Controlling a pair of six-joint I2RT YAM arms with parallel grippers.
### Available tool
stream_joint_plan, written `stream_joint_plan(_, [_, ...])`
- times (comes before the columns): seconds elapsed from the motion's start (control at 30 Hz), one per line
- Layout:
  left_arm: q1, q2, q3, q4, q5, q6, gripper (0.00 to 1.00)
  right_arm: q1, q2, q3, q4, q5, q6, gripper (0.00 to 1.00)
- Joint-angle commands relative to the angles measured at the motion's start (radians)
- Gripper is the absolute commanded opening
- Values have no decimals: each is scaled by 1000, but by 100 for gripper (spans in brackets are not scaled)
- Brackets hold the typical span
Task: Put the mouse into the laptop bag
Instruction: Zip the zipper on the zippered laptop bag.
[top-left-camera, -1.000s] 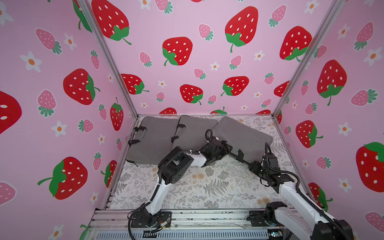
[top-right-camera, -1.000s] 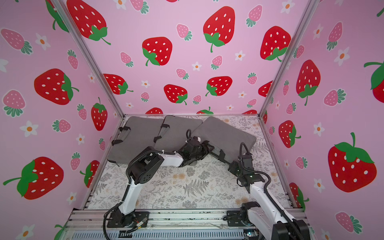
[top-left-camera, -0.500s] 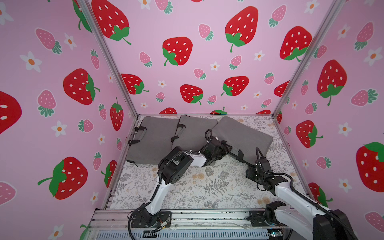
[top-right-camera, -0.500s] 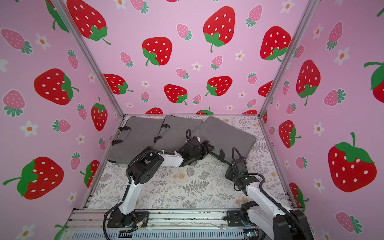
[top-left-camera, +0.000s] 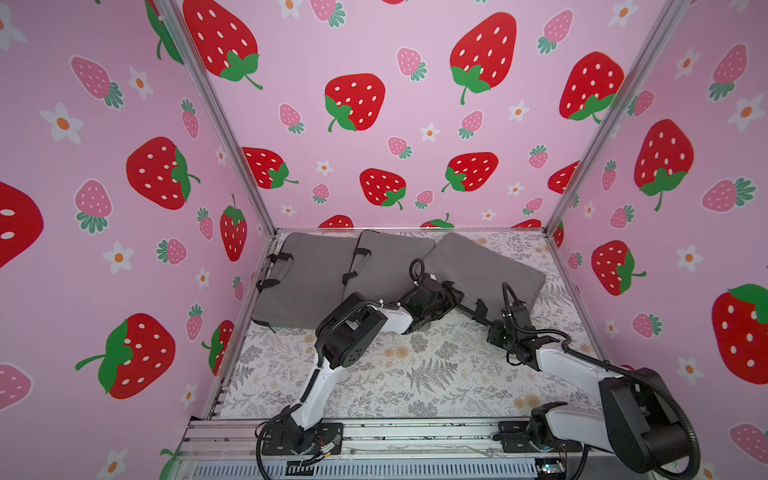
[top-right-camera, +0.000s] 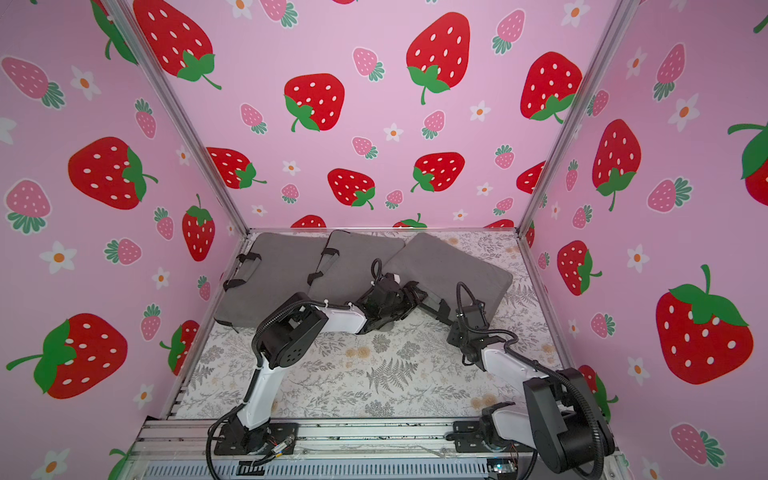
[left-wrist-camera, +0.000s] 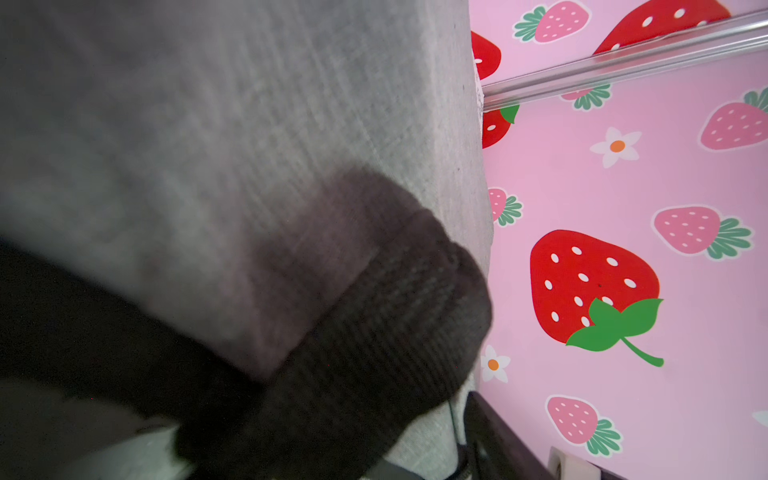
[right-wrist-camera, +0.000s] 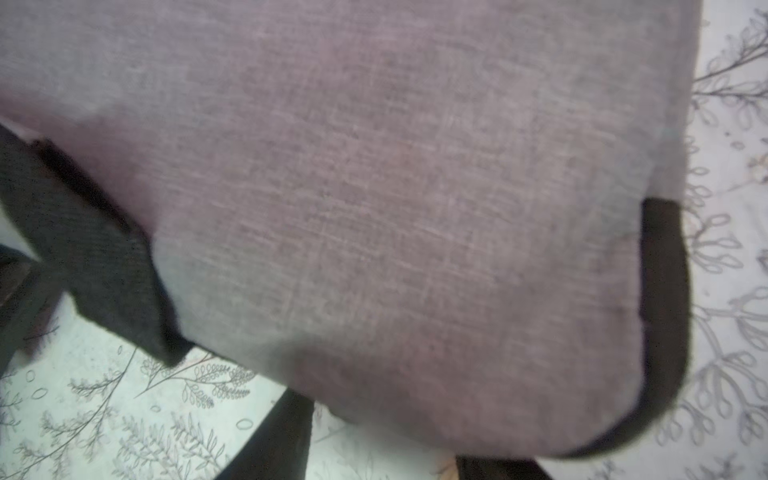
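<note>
The mouse is not in view in any frame. Three grey laptop bags lie along the back; both arms are at the right one (top-left-camera: 486, 266) (top-right-camera: 453, 266), which leans on the middle bag. My left gripper (top-left-camera: 453, 296) (top-right-camera: 411, 293) is at its near left corner, and a black handle strap (left-wrist-camera: 374, 332) lies across the jaws. One finger (left-wrist-camera: 498, 440) shows far off to the side, so the jaws stand open. My right gripper (top-left-camera: 496, 332) (right-wrist-camera: 386, 457) is open at the bag's front edge (right-wrist-camera: 395, 187), its two fingers apart over bare table.
The middle bag (top-left-camera: 386, 262) and the left bag (top-left-camera: 307, 278) fill the back left of the floral table (top-left-camera: 415, 374). Pink strawberry walls close in three sides. The right bag's black handle straps (right-wrist-camera: 95, 266) (right-wrist-camera: 665, 311) hang at its front edge.
My right gripper has slid left along the bag's front edge and its jaws have narrowed somewhat. The left arm and the bags have not moved.
</note>
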Motion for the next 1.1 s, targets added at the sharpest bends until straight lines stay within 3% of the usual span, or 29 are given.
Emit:
stream_joint_plan(0.0, [0, 1, 7, 14, -16, -15, 71, 7, 57, -17, -4, -22, -10, 43])
stream_joint_plan(0.17, [0, 1, 5, 23, -20, -18, 71, 7, 91, -9, 10, -35, -18, 31])
stream_joint_plan(0.43, [2, 13, 22, 20, -25, -20, 71, 7, 77, 2, -28, -30, -10, 1])
stream_joint_plan(0.57, [4, 32, 58, 7, -29, -8, 67, 7, -15, -32, -63, -22, 11, 0])
stream_joint_plan(0.63, [11, 52, 92, -8, -61, -4, 55, 7, -76, -54, -81, -25, 14, 0])
stream_joint_plan(0.7, [29, 86, 149, -32, -43, -10, 26, 7, -141, -62, -142, -2, 31, 0])
stream_joint_plan(0.8, [64, 137, 219, -40, -8, -27, 0, 7, -194, -80, -161, 7, 64, 0])
stream_joint_plan(1.07, [143, 171, 316, -107, 19, 7, 0, -41, -266, -90, -283, 85, 195, 0])
